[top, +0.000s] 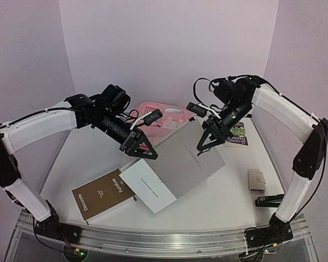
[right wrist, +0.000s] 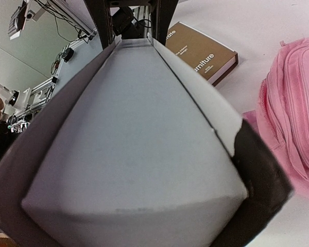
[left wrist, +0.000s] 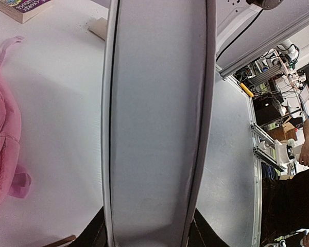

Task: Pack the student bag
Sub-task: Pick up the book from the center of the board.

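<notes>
Pressed right up against the left wrist lens is the grey book [left wrist: 157, 128], a broad band running up the middle of that view. My left gripper [left wrist: 147, 234] is clamped on it, with dark fingers [left wrist: 94, 234] showing on either side at the bottom. Left of the grey book lies the student bag [left wrist: 2, 139], pink, on the white table [left wrist: 62, 103] and apart from the book. Off the book's left edge, farther away, I see a beige pouch [left wrist: 99, 28] and the corner of a purple book [left wrist: 23, 6].

From the right wrist, the grey book again fills the frame, its sides bowed upward. My right gripper [right wrist: 134, 206] is closed on its near end, and the left gripper grips its far end. The student bag lies to the right of the book, and a brown book [right wrist: 201, 49] lies right of its far end.

From the top camera, the 2 grippers hold the grey book at its 2 far corners. The student bag lies just behind the book, partly hidden by both grippers. The grey book's cover is white at its near left end. The brown book sits beyond that, farther left. The purple book lies right of the grey book, past the right gripper. The beige pouch and a black tool [top: 269, 201] are well apart from it on the near right.
</notes>
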Tool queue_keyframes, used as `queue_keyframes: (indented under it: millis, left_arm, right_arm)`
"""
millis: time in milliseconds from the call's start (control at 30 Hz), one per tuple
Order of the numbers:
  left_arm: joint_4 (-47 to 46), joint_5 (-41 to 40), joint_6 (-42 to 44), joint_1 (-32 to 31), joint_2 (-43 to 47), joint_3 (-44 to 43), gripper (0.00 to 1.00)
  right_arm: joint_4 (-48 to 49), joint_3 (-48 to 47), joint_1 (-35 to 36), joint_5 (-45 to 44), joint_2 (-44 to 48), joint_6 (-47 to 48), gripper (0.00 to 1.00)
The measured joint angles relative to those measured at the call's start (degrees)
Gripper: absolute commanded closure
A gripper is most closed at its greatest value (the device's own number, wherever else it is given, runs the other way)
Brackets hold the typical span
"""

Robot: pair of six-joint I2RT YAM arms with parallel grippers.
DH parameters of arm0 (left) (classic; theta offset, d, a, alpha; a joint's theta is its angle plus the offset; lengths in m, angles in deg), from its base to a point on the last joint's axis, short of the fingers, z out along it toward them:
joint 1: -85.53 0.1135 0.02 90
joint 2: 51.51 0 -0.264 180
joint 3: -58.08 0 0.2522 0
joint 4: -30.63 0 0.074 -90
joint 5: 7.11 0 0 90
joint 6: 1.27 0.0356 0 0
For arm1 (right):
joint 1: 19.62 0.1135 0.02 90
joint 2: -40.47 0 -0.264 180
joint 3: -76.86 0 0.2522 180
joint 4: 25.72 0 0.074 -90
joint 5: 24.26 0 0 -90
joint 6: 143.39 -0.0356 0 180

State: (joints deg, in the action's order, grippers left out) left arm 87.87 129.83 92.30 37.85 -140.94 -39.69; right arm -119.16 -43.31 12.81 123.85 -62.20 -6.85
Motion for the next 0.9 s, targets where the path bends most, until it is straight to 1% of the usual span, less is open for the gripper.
queue_keyframes:
  millis: [67,100,133,200,233,267,333,400,433,567,667,800,900]
  left_arm:
    - [-0.1,0.0,-0.1,0.0,0.1,0.0,0.96]
    - [-0.2,0.0,-0.1,0.0,0.1,0.1,0.94]
    - [-0.3,-0.1,-0.3,0.0,0.2,0.2,0.89]
    - [-0.4,-0.3,-0.5,0.0,0.5,0.2,0.75]
    - [-0.5,-0.4,-0.6,0.0,0.6,0.3,0.66]
    - [-0.6,-0.4,-0.7,0.0,0.8,0.5,0.54]
    - [-1.7,-0.4,-1.3,0.2,1.4,1.4,0.36]
    - [-4.0,-0.4,-2.7,1.0,2.6,3.0,0.23]
    - [-5.9,-0.2,-4.4,1.9,4.0,4.7,0.18]
    - [-13.0,-0.7,-9.4,6.1,10.8,11.6,0.06]
    - [-18.0,-2.6,-13.1,8.2,15.9,15.4,0.01]
    - [-25.2,-4.6,-18.0,8.7,21.0,19.6,0.00]
    - [-29.3,-5.1,-21.2,8.8,22.2,21.7,0.00]
  right_arm:
    - [0.0,0.0,0.0,0.0,0.0,0.0,0.64]
    - [0.0,0.0,0.0,0.0,0.0,0.0,0.65]
    - [0.0,0.0,0.0,0.1,0.0,0.0,0.69]
    - [0.1,0.0,0.0,0.4,0.0,0.0,0.77]
    - [0.1,0.0,0.0,0.5,0.0,0.0,0.80]
    - [0.1,0.0,0.0,0.5,0.0,0.0,0.82]
    - [0.0,-0.2,-0.3,0.8,-0.2,-0.1,0.84]
    - [0.2,-0.4,-1.0,2.0,-0.4,-0.9,0.84]
    - [0.6,-0.6,-2.0,3.2,-0.5,-1.3,0.83]
    - [1.3,-0.6,-7.5,8.0,-0.5,-2.1,0.83]
    - [1.5,0.0,-10.6,12.0,-0.5,-2.1,0.83]
    - [1.6,1.6,-12.4,16.9,-0.5,-2.4,0.85]
    - [1.7,2.4,-12.7,19.0,-0.5,-3.2,0.85]
